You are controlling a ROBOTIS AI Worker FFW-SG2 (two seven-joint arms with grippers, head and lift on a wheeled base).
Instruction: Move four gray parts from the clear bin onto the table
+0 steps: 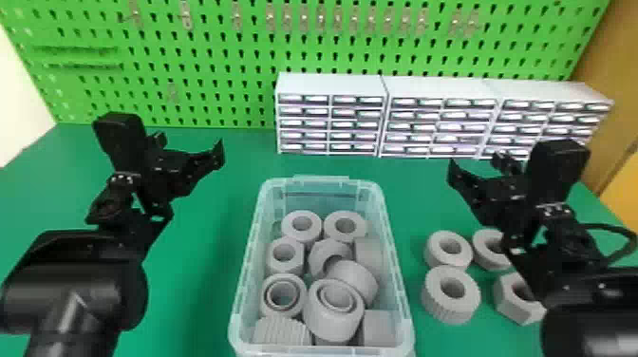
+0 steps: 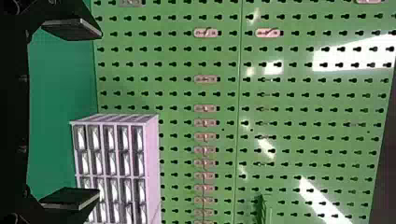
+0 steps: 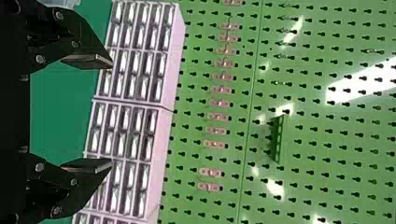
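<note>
Two gray parts are partly masked by the right arm [image 1: 536, 266] — a ring [image 1: 493, 260] at 3 o'clock from the clear bin [image 1: 320, 179] and a faceted part [image 1: 512, 312] nearer 4 o'clock. Beside them on the bench [image 1: 204, 285], a second ring [image 1: 433, 258] and a ribbed ring [image 1: 444, 311] are in full view. Inside the bin, lower units of the gray pile [image 1: 332, 320] are overlapped and cannot be counted; the bin's near end is cut off at 6 o'clock. Left pincer [image 1: 189, 146]: raised at 10 o'clock from the bin, fingers spread wide, gripping nothing. Right pincer [image 1: 476, 165]: raised at 2 o'clock, likewise wide apart and unloaded, overlapping the drawer cabinets [image 1: 436, 85].
</note>
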